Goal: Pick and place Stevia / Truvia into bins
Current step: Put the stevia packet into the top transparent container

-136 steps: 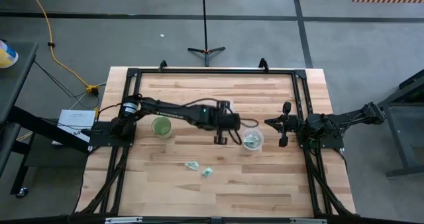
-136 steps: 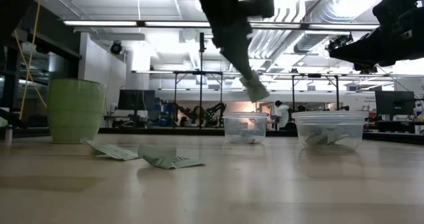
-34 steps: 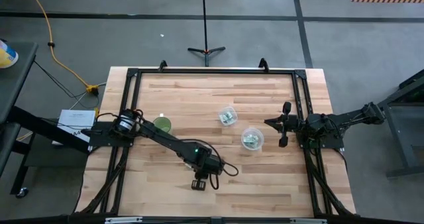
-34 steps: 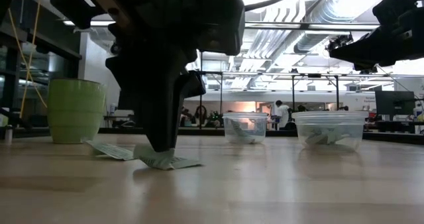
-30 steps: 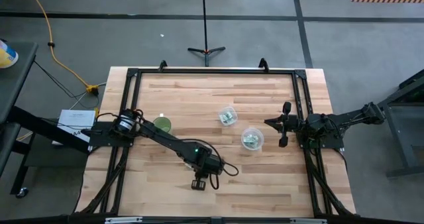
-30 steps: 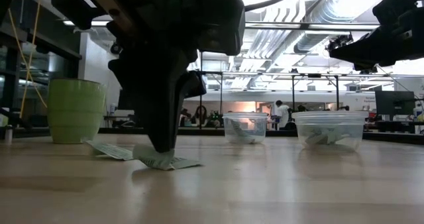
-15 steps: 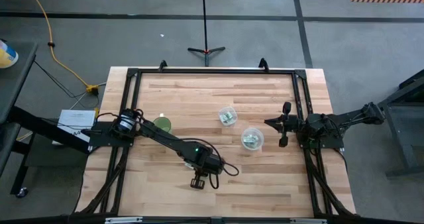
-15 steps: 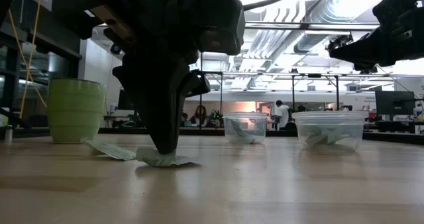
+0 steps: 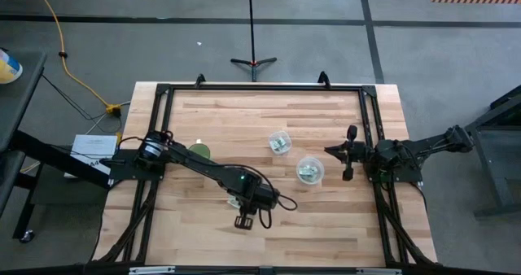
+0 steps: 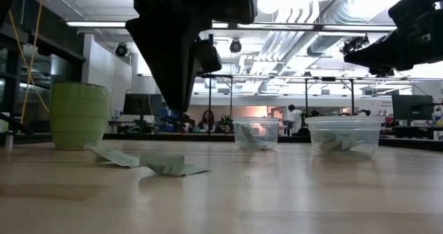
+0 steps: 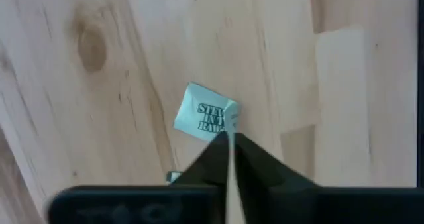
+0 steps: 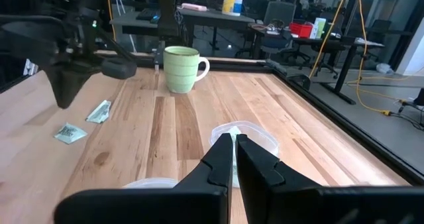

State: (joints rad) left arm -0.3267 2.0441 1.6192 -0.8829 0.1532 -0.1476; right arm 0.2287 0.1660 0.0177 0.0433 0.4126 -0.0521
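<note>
Two pale green and white Stevia packets lie flat on the wood: one (image 10: pixel 166 165) (image 11: pixel 207 120) right under my left gripper, the other (image 10: pixel 114 156) beside it toward the green cup. My left gripper (image 10: pixel 178 109) (image 11: pixel 230 132) hangs shut a short way above the nearer packet, fingers pointing down, touching nothing. The two clear bins (image 9: pixel 280 142) (image 9: pixel 309 171) stand past it toward the table's right, each with packets inside. My right gripper (image 9: pixel 348 153) (image 12: pixel 234 151) waits shut near the right edge, beside the nearer bin (image 12: pixel 242 134).
A solid green cup (image 9: pixel 198 151) (image 10: pixel 79 115) stands on the left half of the table, behind the packets. A black metal frame (image 9: pixel 260 88) runs round the tabletop. Bare wood lies along the near edge and in the far half.
My left gripper has risen straight up from the nearer packet, on which its fingertips stood a second ago. The packet has stayed on the table, with its pressed-down fold sprung back up a little.
</note>
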